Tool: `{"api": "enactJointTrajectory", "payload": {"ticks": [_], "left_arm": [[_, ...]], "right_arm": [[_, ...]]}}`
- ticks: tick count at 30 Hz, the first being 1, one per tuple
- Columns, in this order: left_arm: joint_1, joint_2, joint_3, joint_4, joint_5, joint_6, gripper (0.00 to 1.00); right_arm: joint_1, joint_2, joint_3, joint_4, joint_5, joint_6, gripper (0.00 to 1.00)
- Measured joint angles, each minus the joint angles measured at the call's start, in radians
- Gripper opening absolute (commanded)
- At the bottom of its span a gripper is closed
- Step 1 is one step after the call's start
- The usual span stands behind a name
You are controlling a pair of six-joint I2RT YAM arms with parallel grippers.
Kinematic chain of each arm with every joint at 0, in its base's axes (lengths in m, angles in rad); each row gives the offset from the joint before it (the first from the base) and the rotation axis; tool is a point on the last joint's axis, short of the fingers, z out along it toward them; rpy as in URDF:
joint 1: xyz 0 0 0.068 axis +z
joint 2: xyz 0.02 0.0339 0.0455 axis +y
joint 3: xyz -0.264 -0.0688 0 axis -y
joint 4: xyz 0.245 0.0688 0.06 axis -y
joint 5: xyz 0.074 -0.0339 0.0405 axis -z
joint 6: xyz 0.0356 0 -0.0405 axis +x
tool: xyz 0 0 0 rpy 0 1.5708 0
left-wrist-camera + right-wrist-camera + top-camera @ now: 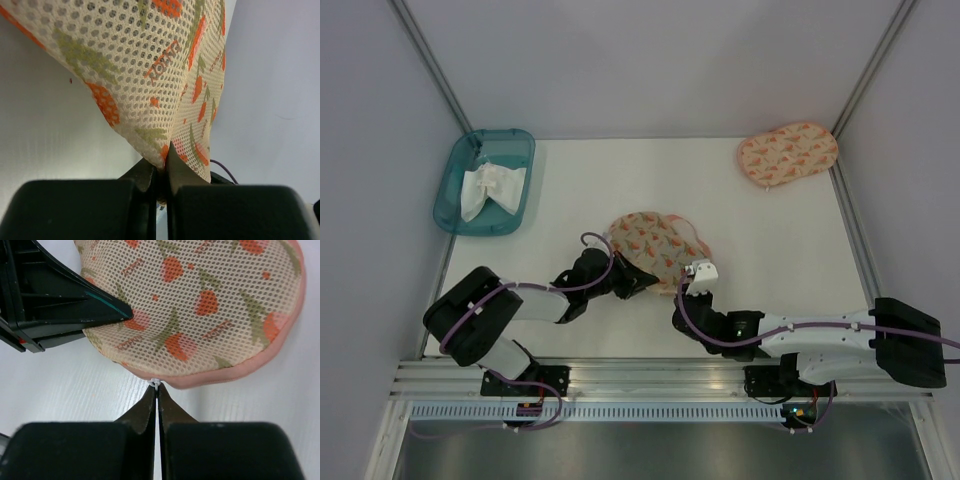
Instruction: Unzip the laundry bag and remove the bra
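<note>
A teal tray (pixel 448 185) holding a white cloth (pixel 488 188) sits at the far left of the table (pixel 770 260). Near the middle, the left gripper (pixel 161 167) is clamped tight on a fold of the laundry bag (pixel 655 240), bunching the printed mesh upward at its near-left side. The bag lies just beyond both arms, its long axis running roughly from far left to near right. At its near-right rim, the right gripper (pixel 156 390) has its fingers pressed together on what looks like a small silvery zipper pull (pixel 156 383), set against the pink edge binding. The bag lies directly on the far side of those fingertips, so opening it appears to call for dragging the pull along the curved rim while the left arm anchors the fabric. The bra is not visible. A second printed pouch (pixel 787 153) lies well apart at the far right.
</note>
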Motion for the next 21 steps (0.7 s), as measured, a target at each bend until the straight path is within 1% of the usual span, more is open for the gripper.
{"api": "enactJointTrajectory", "payload": {"ticks": [6, 9, 16, 21], "left_arm": [[0.072, 0.002, 0.043, -0.083, 0.086, 0.146, 0.02], [0.112, 0.004, 0.066, -0.117, 0.165, 0.222, 0.02], [0.191, 0.063, 0.168, -0.161, 0.381, 0.384, 0.02], [0.218, 0.107, 0.280, -0.254, 0.521, 0.523, 0.02]], "right_arm": [[0.001, -0.056, 0.047, -0.233, 0.022, 0.074, 0.01], [0.000, -0.058, 0.063, -0.312, 0.021, 0.109, 0.00], [0.001, -0.059, 0.082, -0.402, 0.026, 0.171, 0.00], [0.001, -0.063, 0.086, -0.468, 0.047, 0.200, 0.00]]}}
